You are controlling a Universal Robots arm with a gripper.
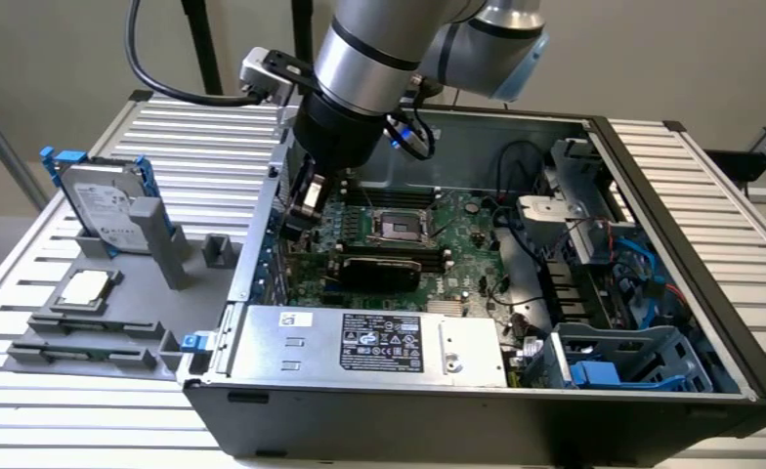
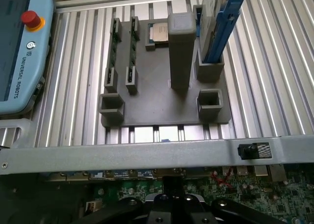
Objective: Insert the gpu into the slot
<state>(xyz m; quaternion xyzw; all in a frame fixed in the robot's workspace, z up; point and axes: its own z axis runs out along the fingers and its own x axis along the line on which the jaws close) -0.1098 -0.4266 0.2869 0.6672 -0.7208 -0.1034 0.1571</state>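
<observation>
The gpu (image 1: pixel 380 266), a flat black card, lies low across the middle of the green circuit board (image 1: pixel 468 220) inside the open computer case. My gripper (image 1: pixel 304 207) hangs from the arm at the card's end on the exterior view's left, close to the case wall. Whether it touches the card I cannot tell. In the wrist view the gripper's black body (image 2: pixel 171 210) sits just above the green board (image 2: pixel 255 192). The blue slot is hidden.
The silver power-supply box (image 1: pixel 370 342) fills the case's near side; cables and a blue drive cage (image 1: pixel 617 362) crowd the exterior view's right. Outside the case, a grey fixture plate (image 2: pixel 162 99) carries a hard drive with blue rails (image 1: pixel 103 210), a CPU (image 1: pixel 86 288) and memory sticks. A teach pendant (image 2: pixel 19 52) lies beside it.
</observation>
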